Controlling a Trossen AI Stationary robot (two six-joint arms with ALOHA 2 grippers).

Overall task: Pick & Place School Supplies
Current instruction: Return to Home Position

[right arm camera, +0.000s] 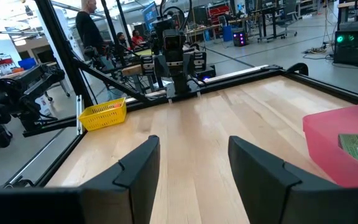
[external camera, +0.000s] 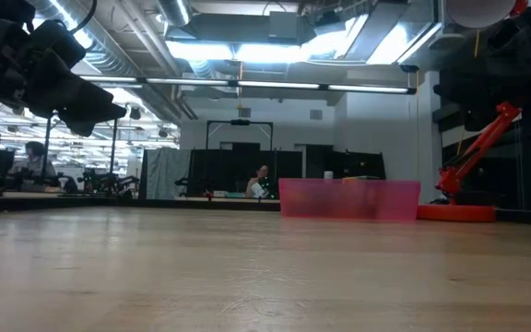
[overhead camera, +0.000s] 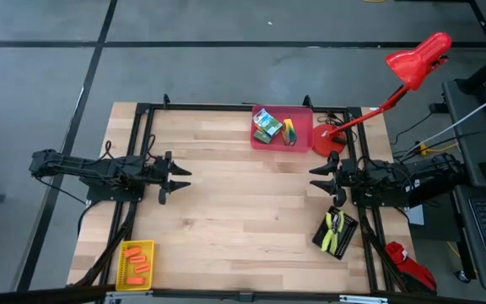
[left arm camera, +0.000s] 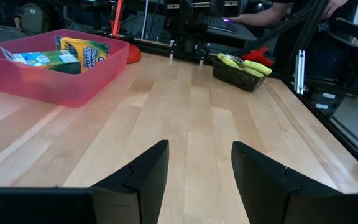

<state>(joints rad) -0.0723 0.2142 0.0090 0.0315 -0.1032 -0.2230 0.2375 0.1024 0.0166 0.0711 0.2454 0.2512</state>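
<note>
Table [overhead camera: 243, 219]: my left gripper [overhead camera: 175, 181] mid-left and my right gripper [overhead camera: 315, 179] mid-right, both empty, fingers apart. Red bin [overhead camera: 302, 118], top centre, holds crayon boxes [overhead camera: 266, 125]. Black bin [overhead camera: 350, 221], lower right: pliers [overhead camera: 334, 232]. Yellow bin [overhead camera: 126, 252], lower left: orange sticks [overhead camera: 139, 262].

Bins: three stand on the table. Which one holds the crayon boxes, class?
The red bin at the table's far edge holds the crayon boxes; the yellow bin holds orange sticks, the black bin yellow-green pliers.

Bright, even overhead light — ceiling panels [external camera: 238, 48] glare in the low view, table [overhead camera: 226, 211] shadows faint.
</note>
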